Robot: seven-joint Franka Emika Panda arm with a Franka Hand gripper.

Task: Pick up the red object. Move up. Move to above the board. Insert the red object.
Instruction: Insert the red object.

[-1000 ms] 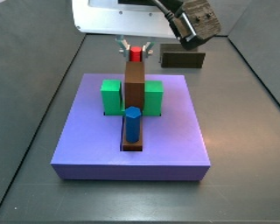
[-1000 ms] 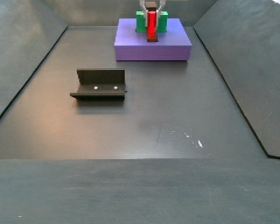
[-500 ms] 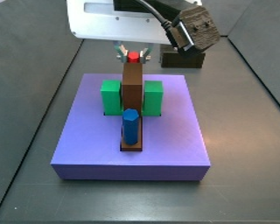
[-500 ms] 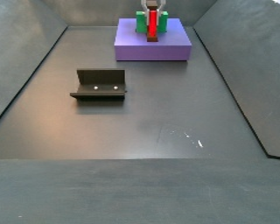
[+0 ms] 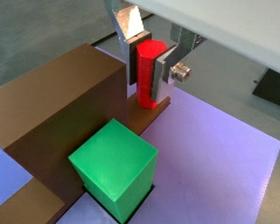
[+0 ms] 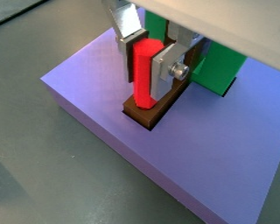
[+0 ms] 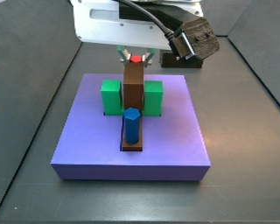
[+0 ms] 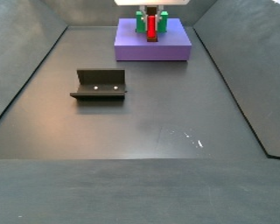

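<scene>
The hand (image 5: 149, 54) is closed on the red object (image 5: 149, 74), its flat silver fingers (image 5: 166, 68) pressing the peg from two sides near its upper part, as both wrist views show (image 6: 149, 54). The red object (image 6: 143, 74) stands upright, and its lower end sits in the end of the board (image 5: 60, 105), in a low brown step at the plank's tip (image 6: 149, 112). In a side view the hand (image 7: 133, 56) is at the far end of the board (image 7: 132, 96), with only the red top of the peg (image 7: 136, 59) showing above the brown plank.

Just beside the board stands a green block (image 5: 113, 166); in a side view there is one green block (image 7: 111, 96) on each side of the plank, both touching it. At the near end of the board a blue peg (image 7: 130, 125) stands upright in the plank. All of this rests on a purple platform (image 7: 166, 144), which lies on the dark worktop (image 8: 154, 122). In that side view the hand (image 8: 152, 10) and the red object (image 8: 152, 26) are at the far end of the worktop, on the platform (image 8: 136, 48). The fixture (image 8: 101, 84) stands well apart from them, nearer the camera, and in a side view it shows behind the platform (image 7: 184, 59).
</scene>
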